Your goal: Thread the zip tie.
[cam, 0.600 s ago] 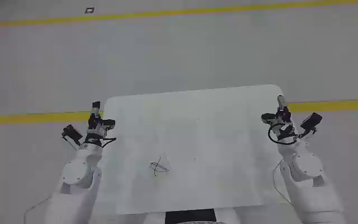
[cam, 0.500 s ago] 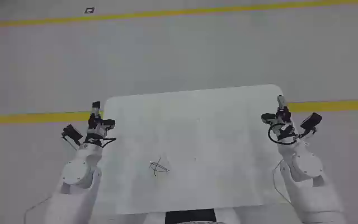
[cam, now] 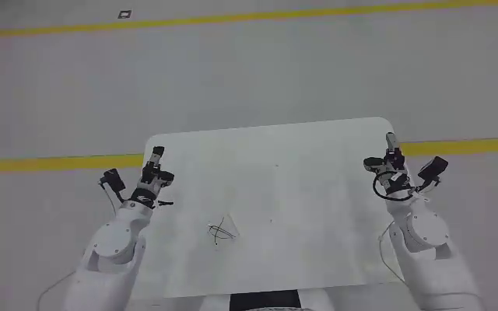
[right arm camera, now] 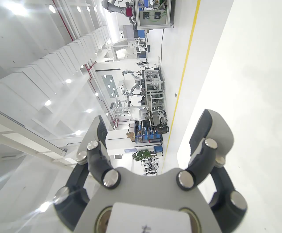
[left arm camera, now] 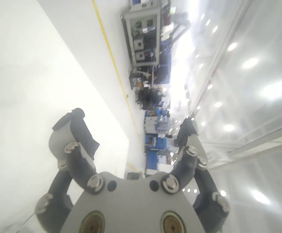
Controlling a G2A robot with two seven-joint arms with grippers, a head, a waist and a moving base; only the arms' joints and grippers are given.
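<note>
A thin dark zip tie (cam: 221, 231) lies looped on the white table (cam: 311, 202), near its front left. My left gripper (cam: 157, 152) hovers at the table's left edge, behind and to the left of the tie; in the left wrist view the left gripper (left arm camera: 132, 119) is open and holds nothing. At the table's right edge sits my right gripper (cam: 390, 140), far from the tie. Seen from the right wrist, the right gripper (right arm camera: 154, 120) is also open and bare.
The table has rounded far corners, and grey floor with a yellow line (cam: 47, 163) runs behind it. Machinery racks (right arm camera: 152, 13) stand far off in the hall.
My left arm has moved right and slightly forward, from beside the table to over its left edge. The right arm and the zip tie have stayed put.
</note>
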